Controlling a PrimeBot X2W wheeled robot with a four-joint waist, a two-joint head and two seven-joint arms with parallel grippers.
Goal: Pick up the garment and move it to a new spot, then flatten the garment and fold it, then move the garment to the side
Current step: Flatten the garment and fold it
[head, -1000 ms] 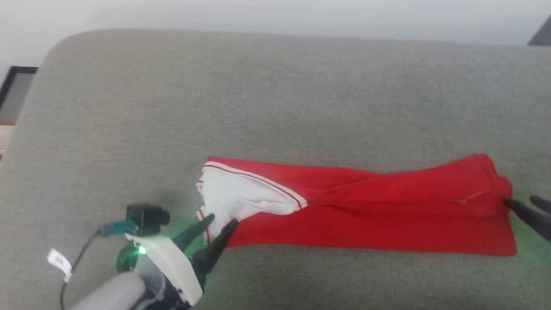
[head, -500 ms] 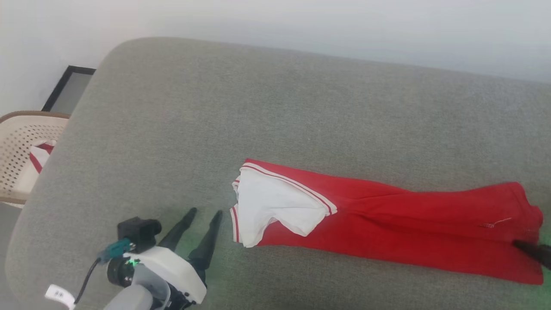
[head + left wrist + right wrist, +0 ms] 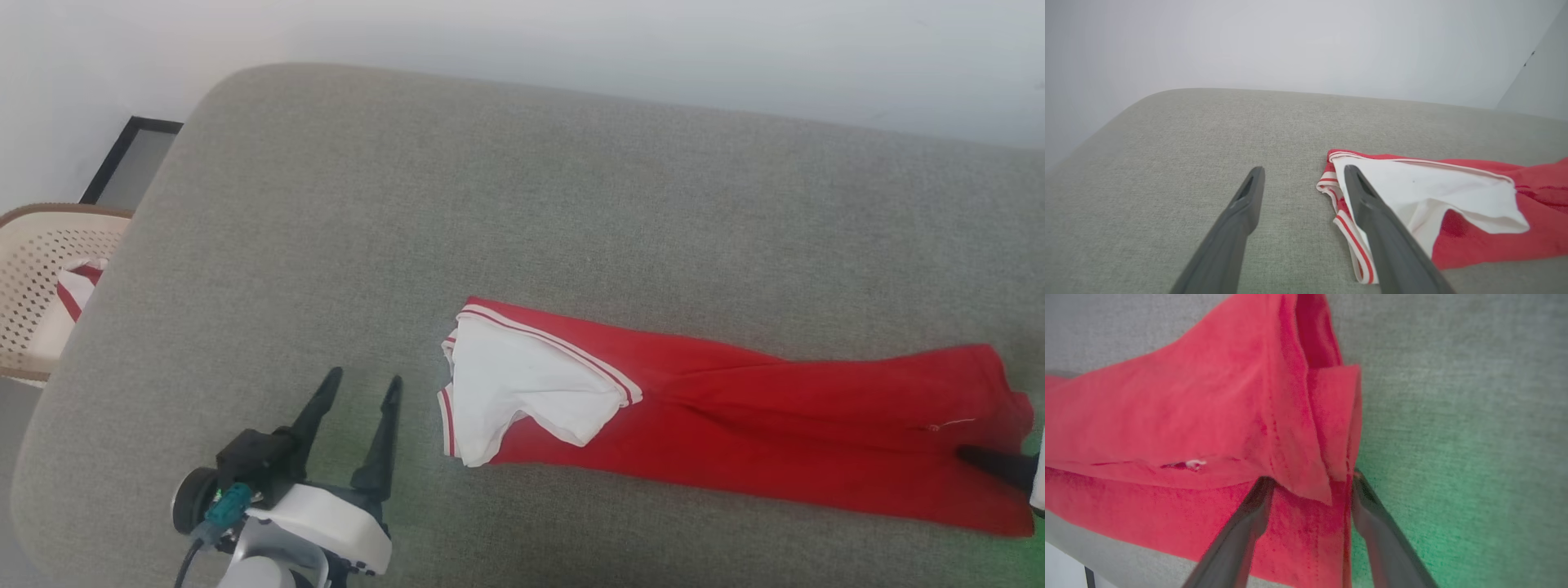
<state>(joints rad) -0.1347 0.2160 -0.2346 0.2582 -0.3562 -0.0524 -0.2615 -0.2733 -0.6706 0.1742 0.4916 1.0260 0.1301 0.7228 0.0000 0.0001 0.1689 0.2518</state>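
The garment (image 3: 735,425) lies stretched out, folded lengthwise, on the grey upholstered surface (image 3: 490,204). Its white panel (image 3: 522,388) with striped trim forms the left end. My left gripper (image 3: 363,380) stands open just left of that end, apart from the cloth. In the left wrist view the left gripper (image 3: 1304,169) is empty, with the striped trim (image 3: 1349,232) beside the right finger. My right gripper (image 3: 976,456) reaches in at the garment's right end. In the right wrist view the right gripper (image 3: 1311,479) has its fingers apart, with a fold of the garment's red hem (image 3: 1331,428) lying between them.
A cream perforated basket (image 3: 33,269) holding another red-and-white cloth stands beyond the surface's rounded left edge. A dark-framed panel (image 3: 135,159) leans by the pale wall behind. Bare grey upholstery stretches behind and to the left of the garment.
The camera turned left. My left gripper, which was at the white corner, has drawn back to the left, open. The right gripper stays at the right end.
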